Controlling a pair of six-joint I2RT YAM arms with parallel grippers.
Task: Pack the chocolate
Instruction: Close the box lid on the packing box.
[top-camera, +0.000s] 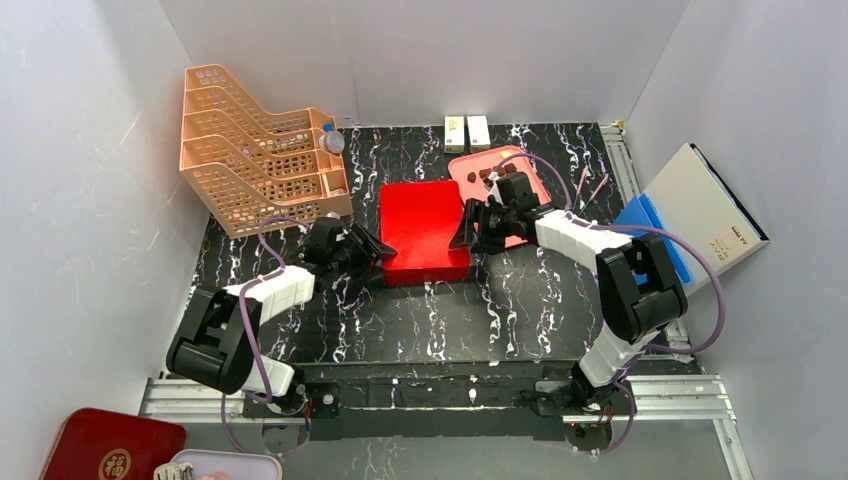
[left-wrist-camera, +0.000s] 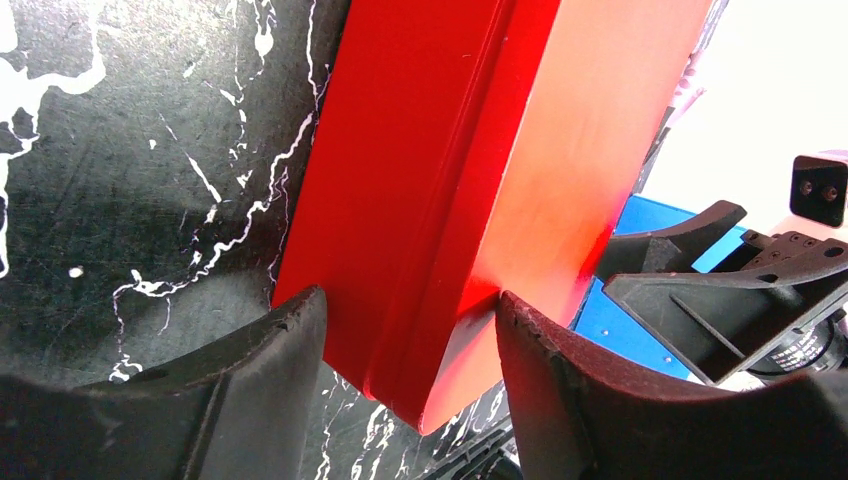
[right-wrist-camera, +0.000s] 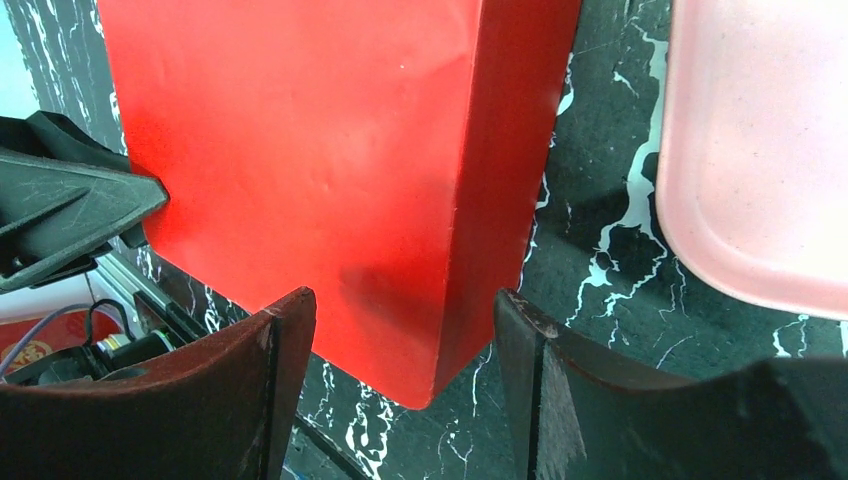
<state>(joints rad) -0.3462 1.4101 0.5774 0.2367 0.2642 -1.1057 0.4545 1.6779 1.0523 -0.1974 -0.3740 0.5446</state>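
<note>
We see a flat red box lying shut in the middle of the black surface with white streaks.

The left end effector is by the left side of the box, near its front corner. Its two black fingers are spread wide apart, and a corner of the box pokes in between them. The tips look right up against the box, but we cannot tell if they press on it.

The right end effector is at the right side of the same box. Its fingers are spread wide too. One is over the red top, and the other is beside the side wall with a thin gap between them.

The chocolate is on a pink tray. We can see a few small dark brown pieces there. The tray lies just beside the box, on its far right side, and the right arm covers part of it. The right wrist view shows only a bare bit of the tray.

A peach rack stands at the far left with a bottle in it. Two small white cartons stand at the far edge, near the tray. A blue and white box leans at the right side.
</note>
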